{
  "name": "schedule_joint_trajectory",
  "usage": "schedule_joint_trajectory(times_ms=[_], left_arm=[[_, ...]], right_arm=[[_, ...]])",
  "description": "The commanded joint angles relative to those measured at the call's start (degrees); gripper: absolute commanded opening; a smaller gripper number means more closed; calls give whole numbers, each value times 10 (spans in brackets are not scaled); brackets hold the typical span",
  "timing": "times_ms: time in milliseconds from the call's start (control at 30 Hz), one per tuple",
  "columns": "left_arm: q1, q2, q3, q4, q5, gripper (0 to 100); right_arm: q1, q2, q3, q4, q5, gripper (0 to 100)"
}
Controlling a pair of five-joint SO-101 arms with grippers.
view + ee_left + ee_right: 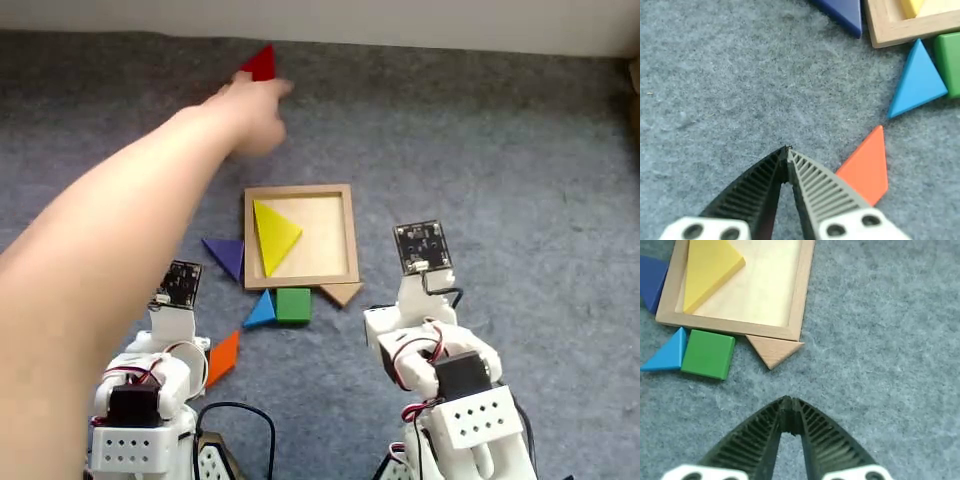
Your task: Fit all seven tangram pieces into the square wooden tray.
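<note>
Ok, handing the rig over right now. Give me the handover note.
Left gripper: shut, empty, over the mat beside the orange piece.
Right gripper: shut, empty, near the wooden triangle.
A person's hand is at the red triangle by the far edge; grip unclear.
Done: yellow triangle lies in the tray.
To do: six pieces outside: dark blue triangle beside the tray, light blue triangle, green square and wooden triangle along its near edge, plus orange and red.
</note>
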Motion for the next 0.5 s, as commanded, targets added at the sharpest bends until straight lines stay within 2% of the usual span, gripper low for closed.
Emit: schedule_joint_trajectory(times_ms=[0, 133, 300, 467], left_arm=[[-6, -23, 11, 4, -3, 7], [-6, -23, 11, 4, -3, 7], [-6, -23, 11, 4, -3, 7], [-6, -23, 11, 4, -3, 7]], right_arm=[[1, -11, -10, -7, -9, 15], [0, -35, -10, 25, -9, 15], [-27, -143, 1, 26, -9, 15], [-45, -255, 95, 24, -9, 15]])
